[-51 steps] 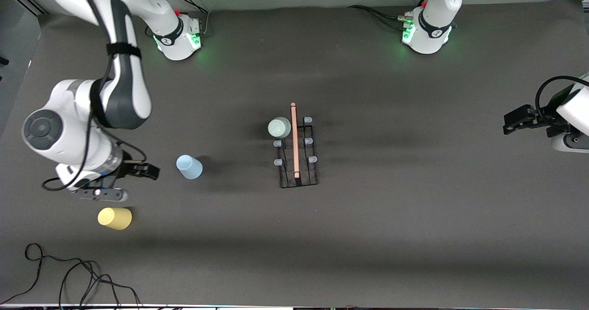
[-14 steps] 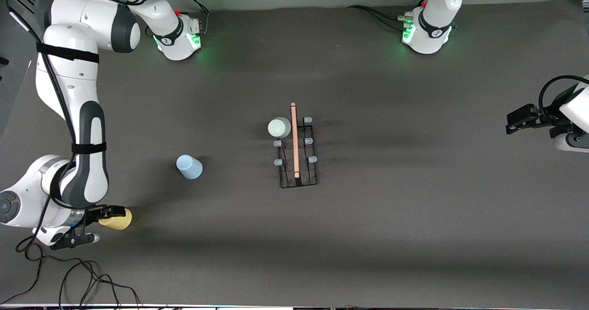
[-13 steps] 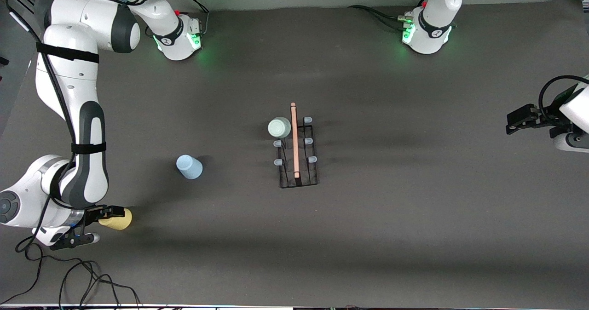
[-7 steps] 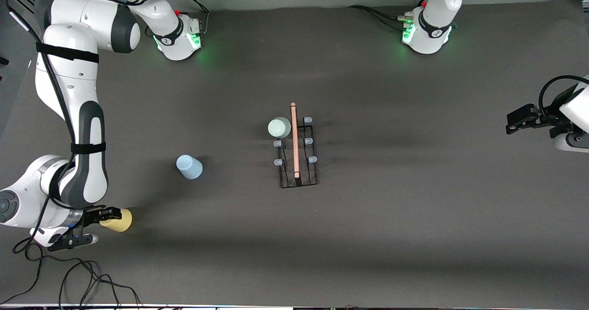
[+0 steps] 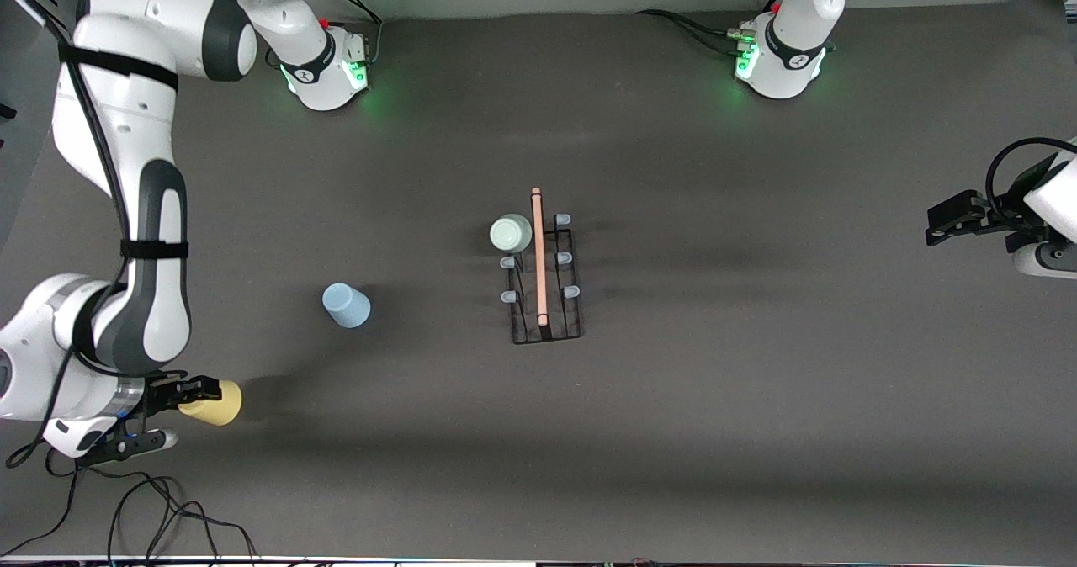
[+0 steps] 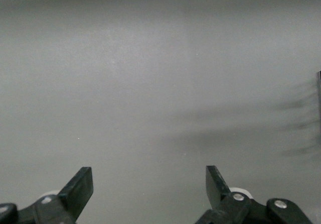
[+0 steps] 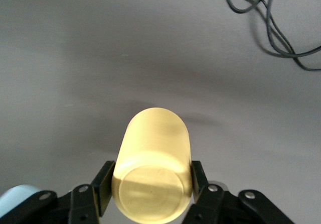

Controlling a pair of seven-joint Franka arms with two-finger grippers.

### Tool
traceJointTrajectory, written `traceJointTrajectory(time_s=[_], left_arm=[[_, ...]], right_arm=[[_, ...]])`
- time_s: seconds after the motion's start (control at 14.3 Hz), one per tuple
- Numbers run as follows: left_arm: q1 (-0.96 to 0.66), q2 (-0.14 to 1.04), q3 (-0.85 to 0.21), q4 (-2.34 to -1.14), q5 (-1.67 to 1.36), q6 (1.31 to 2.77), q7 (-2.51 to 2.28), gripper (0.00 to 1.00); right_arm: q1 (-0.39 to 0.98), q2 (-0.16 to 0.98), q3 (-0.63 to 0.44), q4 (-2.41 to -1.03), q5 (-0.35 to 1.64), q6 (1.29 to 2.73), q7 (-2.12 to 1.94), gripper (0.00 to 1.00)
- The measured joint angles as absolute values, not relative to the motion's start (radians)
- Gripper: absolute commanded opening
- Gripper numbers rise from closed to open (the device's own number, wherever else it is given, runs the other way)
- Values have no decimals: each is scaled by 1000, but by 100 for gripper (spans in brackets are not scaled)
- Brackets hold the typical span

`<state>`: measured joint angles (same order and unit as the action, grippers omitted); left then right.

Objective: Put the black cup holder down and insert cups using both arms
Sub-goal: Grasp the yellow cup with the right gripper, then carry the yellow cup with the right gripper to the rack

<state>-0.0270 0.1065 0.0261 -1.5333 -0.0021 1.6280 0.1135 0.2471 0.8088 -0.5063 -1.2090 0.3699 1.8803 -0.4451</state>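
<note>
The black cup holder (image 5: 545,298) stands mid-table with its wooden rod handle on top. The pale green cup (image 5: 511,233) sits upside down on a peg at the rack's corner toward the right arm's end. The light blue cup (image 5: 346,305) lies on the table between the rack and the right gripper, and its edge shows in the right wrist view (image 7: 15,196). My right gripper (image 5: 189,393) is shut on the yellow cup (image 5: 214,402), with a finger on each side of it (image 7: 151,158). My left gripper (image 5: 941,223) waits open and empty at the left arm's end (image 6: 148,176).
Loose black cables (image 5: 126,508) lie near the table's front corner at the right arm's end, close to the right gripper, and show in the right wrist view (image 7: 271,23). The two green-lit arm bases (image 5: 328,66) stand along the table's back edge.
My right arm swung from beside the blue cup to the yellow cup and closed on it. In the last half second the arm shifted slightly with the cup. The left arm barely moved.
</note>
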Motion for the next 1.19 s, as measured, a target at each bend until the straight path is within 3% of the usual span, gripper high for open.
traceJointTrajectory(time_s=[0.42,0.91,1.19], left_arm=[[-26,107,28,-1533,-2,1628,114,100],[-26,107,28,-1533,-2,1628,114,100],[-25,107,29,-1533,-2,1628,115,100]], right_arm=[[456,665,-503,-1208,359,1706,-68,30],[758,656,-495,-1197,362,1709,498,30],[802,672,-431,-1155,364,1716,684,29]])
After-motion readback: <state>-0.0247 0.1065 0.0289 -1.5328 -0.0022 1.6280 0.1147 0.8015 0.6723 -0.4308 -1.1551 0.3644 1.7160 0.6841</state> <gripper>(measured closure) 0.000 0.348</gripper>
